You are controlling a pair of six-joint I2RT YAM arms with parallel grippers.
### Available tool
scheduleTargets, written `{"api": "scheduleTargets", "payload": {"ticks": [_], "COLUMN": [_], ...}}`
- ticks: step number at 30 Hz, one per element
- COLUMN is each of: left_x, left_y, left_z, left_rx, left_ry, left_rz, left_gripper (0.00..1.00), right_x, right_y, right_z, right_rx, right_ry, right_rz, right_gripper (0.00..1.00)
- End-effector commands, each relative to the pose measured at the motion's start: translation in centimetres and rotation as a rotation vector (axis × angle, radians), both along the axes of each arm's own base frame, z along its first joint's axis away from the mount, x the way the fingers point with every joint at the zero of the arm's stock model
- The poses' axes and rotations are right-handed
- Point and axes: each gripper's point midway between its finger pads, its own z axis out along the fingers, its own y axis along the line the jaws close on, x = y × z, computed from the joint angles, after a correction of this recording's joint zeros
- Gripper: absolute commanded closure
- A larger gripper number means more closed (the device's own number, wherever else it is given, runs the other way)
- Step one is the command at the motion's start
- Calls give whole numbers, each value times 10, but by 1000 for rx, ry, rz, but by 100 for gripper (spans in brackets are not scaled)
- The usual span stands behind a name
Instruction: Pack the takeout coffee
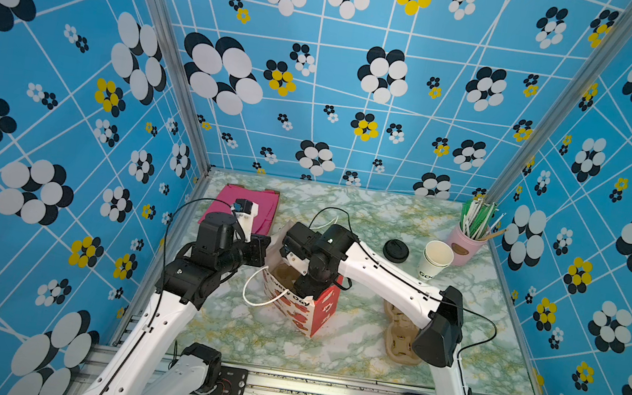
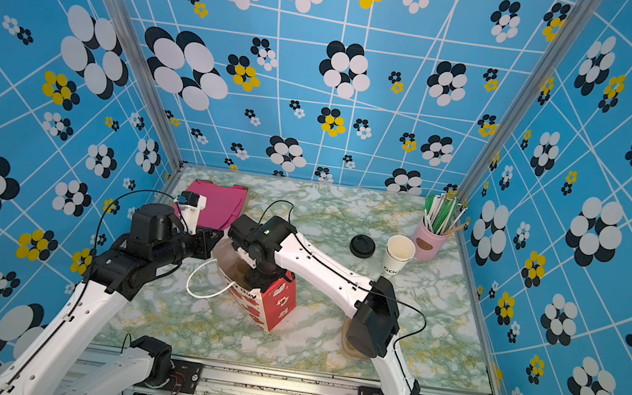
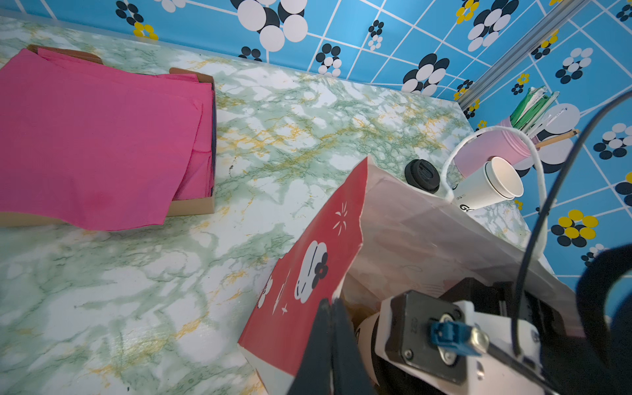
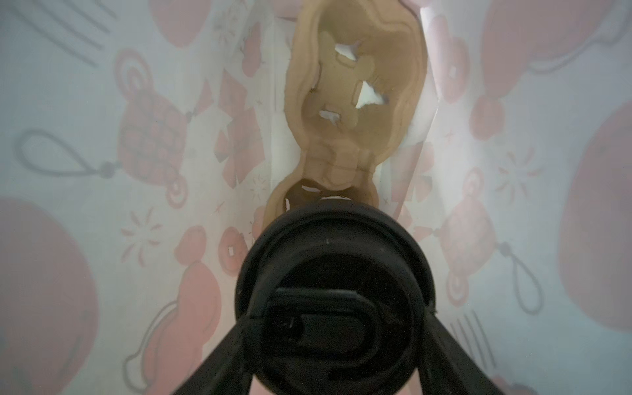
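Closest in, our right gripper (image 4: 337, 307) is reaching down inside the paper bag (image 3: 318, 260). We're clamping the takeout coffee (image 4: 335, 253) between its jaws, which are standing about as wide as the black lid, so that's a real hold, not a hover. The cup's long axis is running straight down from the gripper, upright. It's hanging right over the near well of the brown pulp carrier (image 4: 355, 102) lying on the bag floor. The lid is hiding that well, so we can't tell whether the cup is seated yet, and the far well is showing empty. We're guessing the coming move is a plain straight drop and release, no sideways shuffle. Our left gripper (image 3: 331, 304) is pinching the bag's rim, jaws fully closed on it, which looks like it's propping the mouth open. Further out on the bench (image 1: 387, 213), well apart from the bag, a loose black lid (image 1: 395, 251), empty lidless cups (image 1: 435, 259) and a pink holder (image 1: 467, 245) full of straws are sitting by the back corner.
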Motion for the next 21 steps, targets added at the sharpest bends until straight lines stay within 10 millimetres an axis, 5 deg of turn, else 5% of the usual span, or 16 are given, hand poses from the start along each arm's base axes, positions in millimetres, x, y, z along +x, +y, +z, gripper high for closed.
{"api": "scheduleTargets", "payload": {"ticks": [1,13,21], "left_x": [-10,-10,-10], "left_y": [1,1,2], "left_z": [-26,-27,-27], "left_rx": [26,27,33], "left_ry": [89,89,91], "left_rz": [-4,-2,0], "left_gripper": [100,100,100], "right_x": [-5,-5,-4], "right_y": [-4,-6,-3], "right_z": [-21,-26,-11], "right_rx": [-54,-69,-27], "right_ry": [52,63,46], "right_rz": [14,12,9], "right_gripper": [39,37,34]}}
